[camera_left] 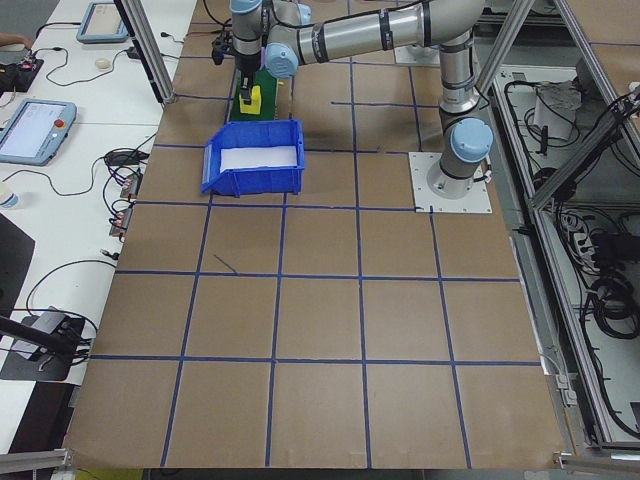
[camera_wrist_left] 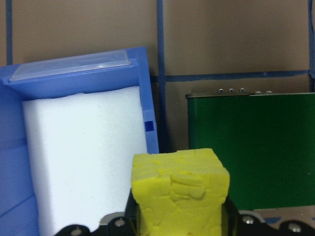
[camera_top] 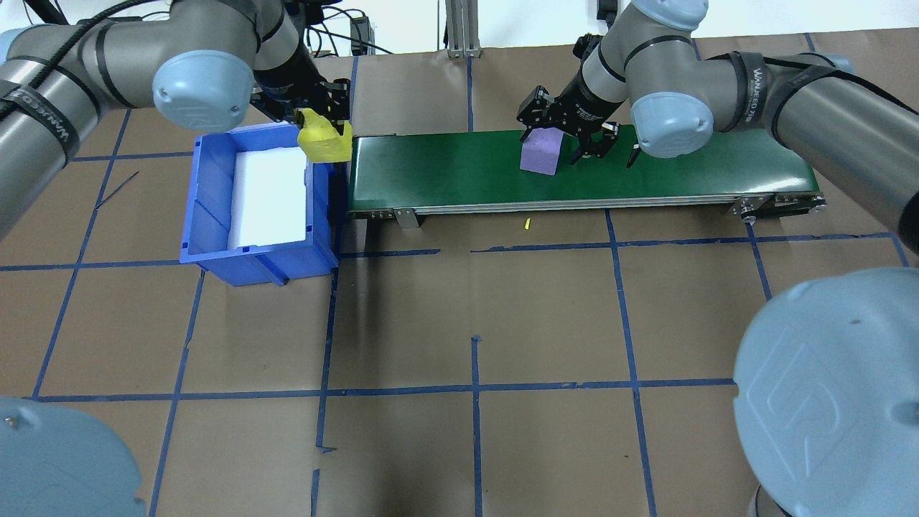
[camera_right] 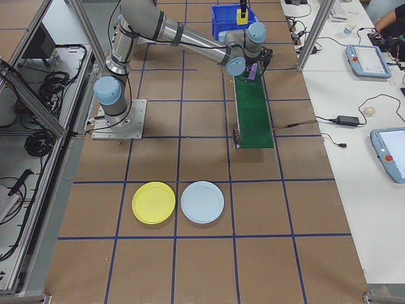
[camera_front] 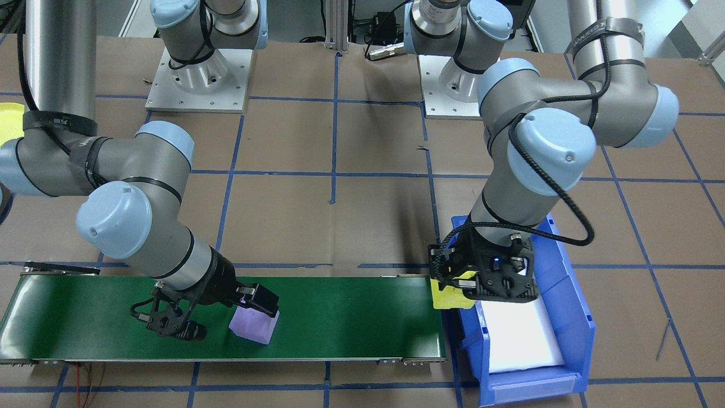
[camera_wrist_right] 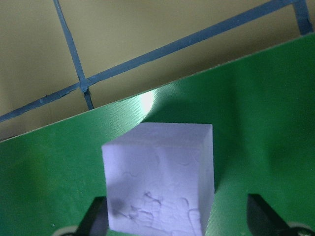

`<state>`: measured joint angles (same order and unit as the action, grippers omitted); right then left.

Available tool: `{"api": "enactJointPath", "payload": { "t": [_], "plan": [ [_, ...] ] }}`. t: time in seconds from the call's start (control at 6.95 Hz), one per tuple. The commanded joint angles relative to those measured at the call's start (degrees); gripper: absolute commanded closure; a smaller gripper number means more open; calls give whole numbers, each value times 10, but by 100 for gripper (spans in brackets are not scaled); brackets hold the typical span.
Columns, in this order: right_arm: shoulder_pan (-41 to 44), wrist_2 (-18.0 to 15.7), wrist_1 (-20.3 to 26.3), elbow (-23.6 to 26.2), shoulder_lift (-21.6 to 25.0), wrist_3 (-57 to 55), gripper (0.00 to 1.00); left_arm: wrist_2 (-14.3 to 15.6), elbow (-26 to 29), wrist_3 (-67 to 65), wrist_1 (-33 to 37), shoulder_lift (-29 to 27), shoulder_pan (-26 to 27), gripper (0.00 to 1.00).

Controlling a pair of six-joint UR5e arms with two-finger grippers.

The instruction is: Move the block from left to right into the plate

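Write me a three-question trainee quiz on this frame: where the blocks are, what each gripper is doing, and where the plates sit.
1. True or false: the left gripper is shut on the yellow block.
2. Where is the purple block? A) inside the blue bin B) on the green conveyor belt C) on the yellow plate
3. Fill in: beside the yellow plate lies a second plate, coloured light ____.

Key:
1. True; it holds the block at the bin's edge by the belt's end.
2. B; the right gripper is open, one finger beside the block, the other well clear.
3. Blue.
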<state>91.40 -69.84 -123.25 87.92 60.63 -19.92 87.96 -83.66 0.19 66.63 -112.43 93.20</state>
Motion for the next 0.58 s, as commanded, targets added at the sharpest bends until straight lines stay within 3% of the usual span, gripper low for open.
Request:
{"api": "enactJointPath", "payload": {
  "t": [0.0,0.14,0.29,0.43],
  "plan": [
    [-1,-6,-3,0,-4,12,1,2,-3,-13,-44,-33,26,65],
    [-2,-37,-10,4,-4,65,37,2,-4,-13,-75,-53,29,65],
    [-2,-140,-10,4,-3,151,67,4,2,-13,-96,-62,29,64],
    [-11,-179,-10,-6,8,226,68,7,7,-16,-97,-73,29,64]
  ]
}}
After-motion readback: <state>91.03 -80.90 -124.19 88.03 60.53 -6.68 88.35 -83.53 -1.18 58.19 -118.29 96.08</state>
